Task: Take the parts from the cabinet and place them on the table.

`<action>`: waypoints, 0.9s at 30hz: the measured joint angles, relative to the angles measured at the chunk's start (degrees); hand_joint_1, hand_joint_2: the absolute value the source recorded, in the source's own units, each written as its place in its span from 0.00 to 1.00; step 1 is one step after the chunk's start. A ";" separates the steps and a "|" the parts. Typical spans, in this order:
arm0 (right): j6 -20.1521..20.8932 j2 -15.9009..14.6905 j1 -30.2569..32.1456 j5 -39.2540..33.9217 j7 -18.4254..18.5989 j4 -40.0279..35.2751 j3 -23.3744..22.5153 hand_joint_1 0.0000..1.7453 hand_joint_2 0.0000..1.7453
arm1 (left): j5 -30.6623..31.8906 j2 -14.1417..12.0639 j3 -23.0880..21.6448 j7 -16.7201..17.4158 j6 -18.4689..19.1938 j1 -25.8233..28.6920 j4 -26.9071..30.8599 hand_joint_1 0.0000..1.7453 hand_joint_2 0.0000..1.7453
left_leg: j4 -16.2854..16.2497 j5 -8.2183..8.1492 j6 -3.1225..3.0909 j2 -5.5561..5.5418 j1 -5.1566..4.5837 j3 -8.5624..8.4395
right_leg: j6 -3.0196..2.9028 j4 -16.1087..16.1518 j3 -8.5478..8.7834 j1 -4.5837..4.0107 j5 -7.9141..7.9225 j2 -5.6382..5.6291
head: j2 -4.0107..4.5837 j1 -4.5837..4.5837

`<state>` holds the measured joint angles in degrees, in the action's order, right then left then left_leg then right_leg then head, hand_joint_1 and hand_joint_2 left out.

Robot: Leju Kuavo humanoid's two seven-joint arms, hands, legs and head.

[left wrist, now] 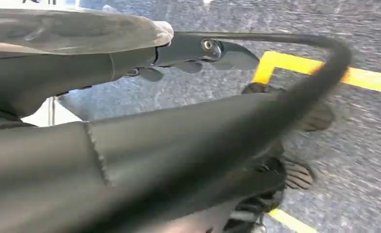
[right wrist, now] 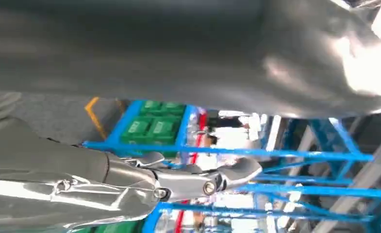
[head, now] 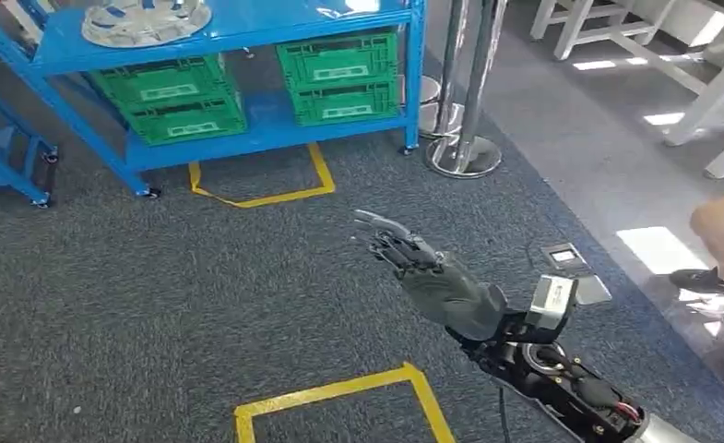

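Grey right hand point(head: 432, 277): raised over the carpet, fingers spread forward and holding nothing, well apart from the blue cabinet point(head: 238, 46)
Left hand point(left wrist: 144, 58): seen close in its wrist view, blurred; fingers appear extended with nothing between them, though I cannot tell this for certain
Parts: a clear plastic tray of parts point(head: 146, 18) sits on the cabinet's upper shelf, cut off by the picture edge; four green crates point(head: 339, 78) are stacked in two pairs on the lower shelf, contents not visible
Stage: judged as the approach, nothing taken yet
Risk, reach: the right hand is far short of the shelves, so a grasp attempted from this stance would likely close on air
Risk, clearance: the shelf edges are narrow and the tray lies partly out of sight; a misjudged approach could knock fingers against the blue frame or push the tray back
Risk, footing: steel post bases point(head: 464, 152) stand just beside the cabinet's right corner, and a person's leg point(head: 722, 240) is near on the right; a wide step or arm swing could strike either
Floor marks: yellow tape outlines point(head: 261, 175) on the grey carpet
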<state>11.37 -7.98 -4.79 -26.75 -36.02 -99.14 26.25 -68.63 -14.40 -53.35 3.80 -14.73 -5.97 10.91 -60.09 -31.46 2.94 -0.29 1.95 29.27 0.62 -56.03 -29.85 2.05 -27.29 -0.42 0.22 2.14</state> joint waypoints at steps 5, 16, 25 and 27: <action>0.92 0.00 0.53 0.33 0.22 -0.13 -0.50 0.00 0.00 | -0.15 0.22 -0.02 0.33 -0.20 0.35 0.00 0.00 0.00 | -11.29 2.60 -1.87 0.02 -1.23 12.36 | -1.03 0.36 2.84 -1.55 -2.33 0.00 | 0.00 -0.02; 1.86 -0.02 0.36 0.31 0.33 -0.74 -1.36 0.00 0.00 | -0.59 -0.55 0.00 0.28 -0.61 0.20 -0.04 0.00 0.00 | 9.03 8.99 -6.03 0.42 -3.01 1.44 | 1.01 -5.52 2.86 -1.56 -8.33 0.18 | 0.00 0.33; 1.77 -0.04 0.99 0.13 0.50 -0.76 -1.86 0.00 0.00 | -0.28 0.22 0.00 0.13 -0.37 -0.03 -0.04 0.00 0.00 | 6.16 2.88 -2.60 -0.50 -1.91 -2.82 | 2.05 -0.97 -2.35 -0.32 1.83 0.03 | 0.00 0.92; 1.75 -0.04 1.26 0.13 0.72 -0.74 -1.88 0.00 0.00 | -0.26 -0.02 0.00 0.15 -0.37 -0.05 -0.04 0.00 0.00 | 6.25 2.90 -2.52 -0.46 -1.96 -2.43 | 1.77 -1.18 -2.93 -0.39 2.00 -0.17 | 0.00 0.39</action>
<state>13.11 -8.02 -3.53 -26.62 -35.30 -99.89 24.37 -68.89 -14.43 -53.35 3.96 -15.10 -6.01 10.86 -53.83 -28.56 0.42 -0.75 -0.01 26.84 2.39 -57.21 -32.78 1.66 -25.29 -0.60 0.22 2.53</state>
